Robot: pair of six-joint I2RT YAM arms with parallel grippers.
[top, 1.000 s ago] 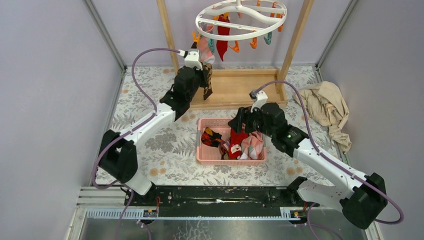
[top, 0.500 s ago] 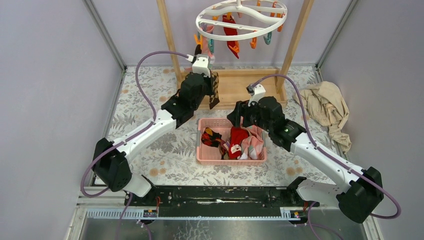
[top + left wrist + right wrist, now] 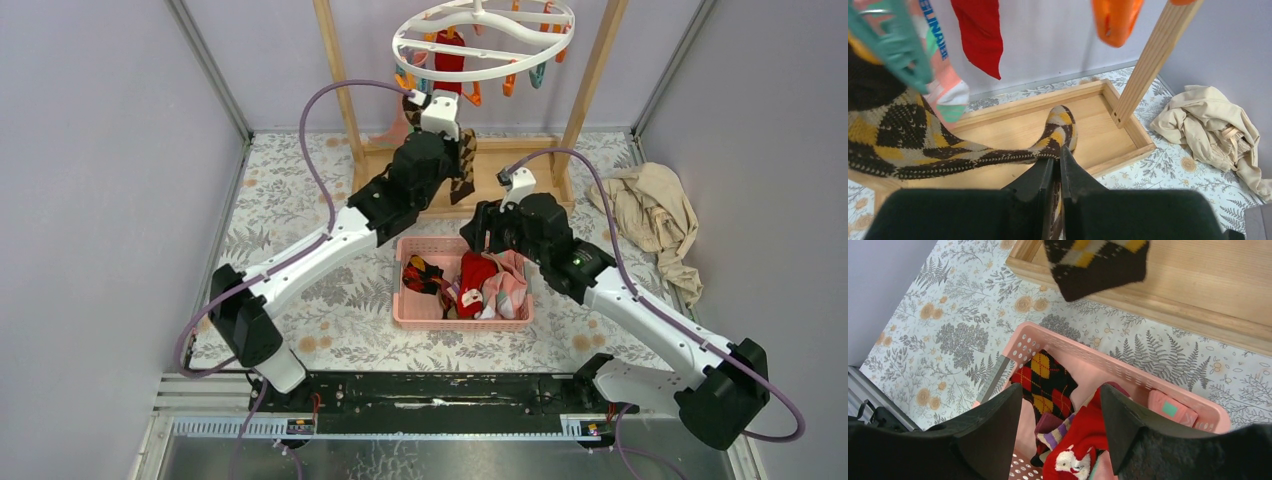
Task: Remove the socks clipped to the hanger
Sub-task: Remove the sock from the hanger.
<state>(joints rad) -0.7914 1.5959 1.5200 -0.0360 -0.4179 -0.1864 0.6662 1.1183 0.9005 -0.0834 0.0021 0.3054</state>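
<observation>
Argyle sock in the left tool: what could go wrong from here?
1. A teal clip sits over the upper end of the argyle sock; I can't tell if it has let go. If not, pulling may drag the hanger.
2. The left tool pinches only a narrow fold, and the sock's loose end hangs over the wooden base, not the pink basket. A slip would likely land it there.

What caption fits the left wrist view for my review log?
Left end effector shut on an argyle sock stretched over the wooden tray, red sock hanging behind.
</observation>
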